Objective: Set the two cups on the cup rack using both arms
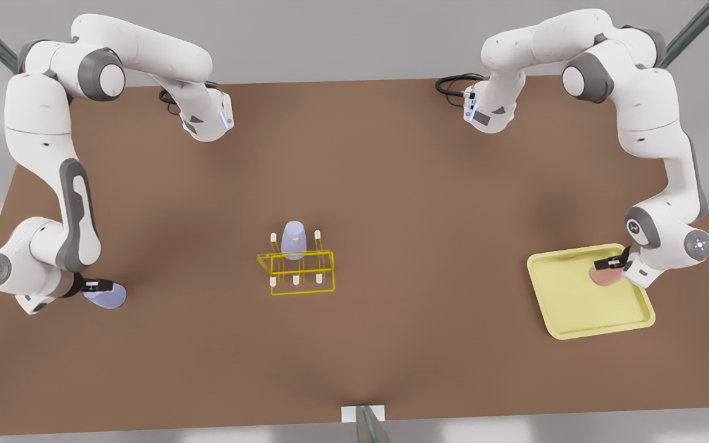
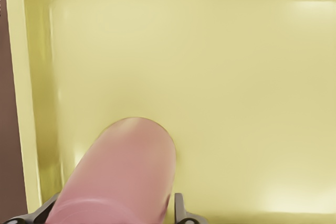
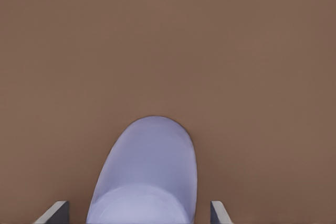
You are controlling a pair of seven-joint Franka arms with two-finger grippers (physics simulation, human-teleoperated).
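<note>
At the front view's left edge of the brown table [image 1: 354, 154], the right gripper [image 1: 97, 285] sits low with a lavender cup [image 1: 106, 296] at its fingers, the cup standing on the table. The right wrist view adds what the front view cannot: the cup [image 3: 144, 174] stands between the two grey fingertips [image 3: 54, 213], with a little table showing between each tip and the cup wall, so I cannot tell whether the fingers are clamped on it or merely straddling it. Beyond the cup lies bare table.

Well off toward the middle stands the yellow wire cup rack [image 1: 298, 271], and a second lavender cup [image 1: 293, 239] is already seated upside down on one of its back pegs.

Toward the front view's right, the left gripper [image 1: 613, 263] reaches over the near corner of a pale yellow tray [image 1: 600, 323], at a salmon pink cup [image 1: 605, 274]. The front view shows only a pink patch under the black fingers. The left wrist view shows the pink cup [image 2: 118, 174] standing on the tray floor [image 2: 236, 77], near the tray's wall, with a dark fingertip [image 2: 181, 211] tight against each flank: the fingers are closed on it.
</note>
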